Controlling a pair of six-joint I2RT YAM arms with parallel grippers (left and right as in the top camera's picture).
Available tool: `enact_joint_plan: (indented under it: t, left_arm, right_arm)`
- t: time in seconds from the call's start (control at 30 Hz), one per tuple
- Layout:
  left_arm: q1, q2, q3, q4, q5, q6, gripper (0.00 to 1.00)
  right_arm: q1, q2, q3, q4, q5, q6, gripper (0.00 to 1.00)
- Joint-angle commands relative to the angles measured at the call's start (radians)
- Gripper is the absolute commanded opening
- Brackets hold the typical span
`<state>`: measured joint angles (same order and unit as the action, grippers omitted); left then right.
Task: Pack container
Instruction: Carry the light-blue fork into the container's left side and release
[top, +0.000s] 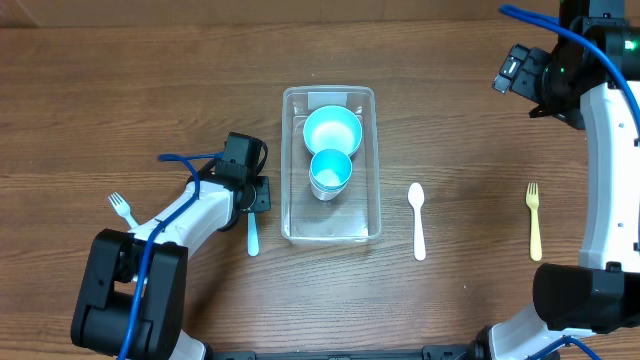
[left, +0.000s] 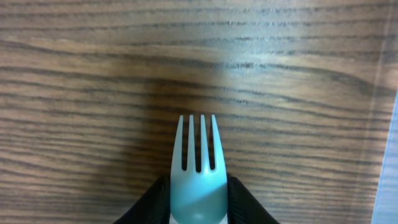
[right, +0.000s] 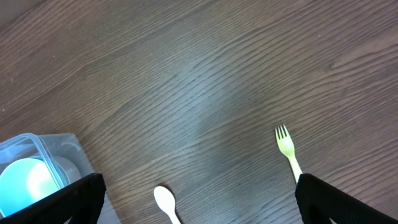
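The clear plastic container (top: 330, 225) stands mid-table and holds a light-blue bowl (top: 332, 130) and a light-blue cup (top: 330, 172). My left gripper (top: 256, 198) is just left of the container, shut on a light-blue fork (top: 252, 236) low over the table. In the left wrist view the fork (left: 198, 162) sits between the jaws (left: 199, 202), tines pointing away. My right gripper (top: 516, 72) is raised at the far right, open and empty (right: 199, 208). The container (right: 46, 146) also shows in the right wrist view.
A white fork (top: 122, 208) lies at the left. A white spoon (top: 417, 220) and a yellow fork (top: 534, 218) lie right of the container; the right wrist view shows the spoon (right: 165, 202) and the yellow fork (right: 286, 147).
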<state>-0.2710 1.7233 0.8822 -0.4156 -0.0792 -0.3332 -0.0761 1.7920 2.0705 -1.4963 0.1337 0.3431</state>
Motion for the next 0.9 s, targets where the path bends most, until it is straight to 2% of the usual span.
enact_joint_plan:
  t: [0.0,0.57,0.87]
  left_arm:
    - [-0.004,0.042,0.033,-0.063,0.024,0.009,0.26]
    - [-0.005,0.037,0.327,-0.387,0.016,0.020,0.22]
    - [-0.028,-0.018,0.636,-0.608,0.021,0.013,0.23]
  right_arm:
    - [0.001,-0.008,0.005,0.002,0.000,0.006,1.00]
    - [0.001,-0.008,0.005,0.002,0.000,0.006,1.00]
    - [0.001,-0.008,0.005,0.002,0.000,0.006,1.00]
